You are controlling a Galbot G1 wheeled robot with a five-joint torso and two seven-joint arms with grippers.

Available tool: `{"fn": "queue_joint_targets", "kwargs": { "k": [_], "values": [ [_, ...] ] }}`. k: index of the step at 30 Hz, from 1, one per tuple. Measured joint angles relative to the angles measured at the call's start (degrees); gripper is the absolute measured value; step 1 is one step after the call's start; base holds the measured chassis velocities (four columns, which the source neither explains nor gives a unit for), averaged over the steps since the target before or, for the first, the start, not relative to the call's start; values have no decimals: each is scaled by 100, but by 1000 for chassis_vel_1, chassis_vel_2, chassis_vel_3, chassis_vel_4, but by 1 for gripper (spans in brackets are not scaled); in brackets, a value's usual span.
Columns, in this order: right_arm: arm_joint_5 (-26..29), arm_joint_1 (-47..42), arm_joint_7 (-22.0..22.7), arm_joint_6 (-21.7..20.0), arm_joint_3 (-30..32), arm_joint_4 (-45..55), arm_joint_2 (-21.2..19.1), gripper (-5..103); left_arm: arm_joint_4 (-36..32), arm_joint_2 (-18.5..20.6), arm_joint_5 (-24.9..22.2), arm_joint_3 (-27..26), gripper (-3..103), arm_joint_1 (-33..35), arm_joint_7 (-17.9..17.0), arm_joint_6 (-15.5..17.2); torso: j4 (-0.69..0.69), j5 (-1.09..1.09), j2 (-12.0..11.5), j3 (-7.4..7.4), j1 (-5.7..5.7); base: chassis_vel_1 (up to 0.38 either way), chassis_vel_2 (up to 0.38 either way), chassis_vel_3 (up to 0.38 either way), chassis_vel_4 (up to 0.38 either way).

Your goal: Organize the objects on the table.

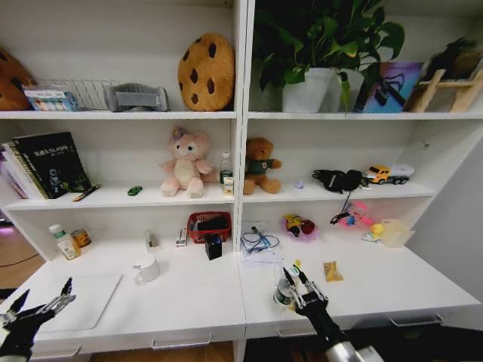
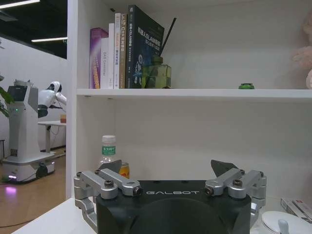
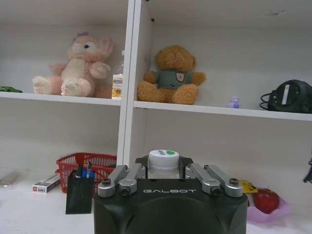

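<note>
the right gripper (image 3: 165, 168) has its fingers (image 3: 121, 178) clamped on a small plastic bottle with a white cap (image 3: 163, 160), the cap sitting squarely between the two pads in the right wrist view. in the head view the same gripper (image 1: 296, 285) is low over the right half of the surface (image 1: 189, 298), near the front edge, with the bottle upright under it; whether the bottle rests on the surface or is just clear of it i cannot tell. the upright hold looks chosen so nothing spills and the bottle can be set down flat.

the left gripper (image 2: 170, 187) has its fingers (image 2: 109, 184) spread well apart with nothing between them. it hangs at the near left corner of the surface (image 1: 38, 309), just beside the thin silver laptop (image 1: 83, 300), which lies flat and closed there; judging by that, it waits while the right arm works.

further out, the white mug (image 1: 146, 268) stands near the laptop, open side up. the red mesh basket (image 1: 208, 224) sits at the back by the shelf divider with a dark item inside, and a black pen holder (image 1: 213, 246) in front of it carries a blue pen (image 3: 87, 171) and dark pens. a clear bag with cables (image 1: 260, 243) lies just right of it, and a small yellow packet (image 1: 332, 271) lies near the bottle. the tiny green toy car (image 1: 134, 191) is up on the middle shelf, not on the surface, beside the pink plush bear (image 1: 184, 162).
</note>
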Motion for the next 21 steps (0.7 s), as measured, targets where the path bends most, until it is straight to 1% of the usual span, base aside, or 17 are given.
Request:
{"fn": "queue_joint_targets", "kwargs": {
  "k": [1,4,7,8,12,13,15,19,20,21],
  "values": [
    [0,0,0,0,0,0,0,30,0,0,0,0,100,0,0,0,0,0,0,0,0,0,0,0,0],
    [-152,-559,148,80,162,294,253,30,0,0,0,0,100,0,0,0,0,-1,0,0,0,0,0,0,0],
    [-205,-715,196,83,156,315,372,30,0,0,0,0,100,0,0,0,1,-1,0,0,0,0,0,0,0],
    [-300,-797,281,109,114,132,513,30,0,0,0,0,100,0,0,0,2,-1,0,0,0,0,0,0,0],
    [-334,-800,410,138,72,-199,658,30,0,0,0,0,100,0,0,0,1,1,0,0,0,0,0,0,0],
    [-282,-786,478,149,39,-451,732,30,0,0,0,0,100,0,0,0,1,1,0,0,0,0,0,0,0],
    [-265,-776,486,166,26,-550,749,30,0,0,0,0,100,0,0,0,1,0,0,1,0,0,0,0,0],
    [-178,-634,440,469,-48,-1356,766,30,0,0,0,0,100,0,0,0,1,1,0,1,0,0,0,0,0],
    [-178,-634,440,469,-48,-1356,766,30,0,0,0,0,100,0,0,0,1,1,0,1,0,0,0,0,0],
    [-170,-599,360,563,-58,-1568,740,30,0,0,0,0,100,0,0,0,1,1,0,1,0,0,0,0,0]
  ]
}}
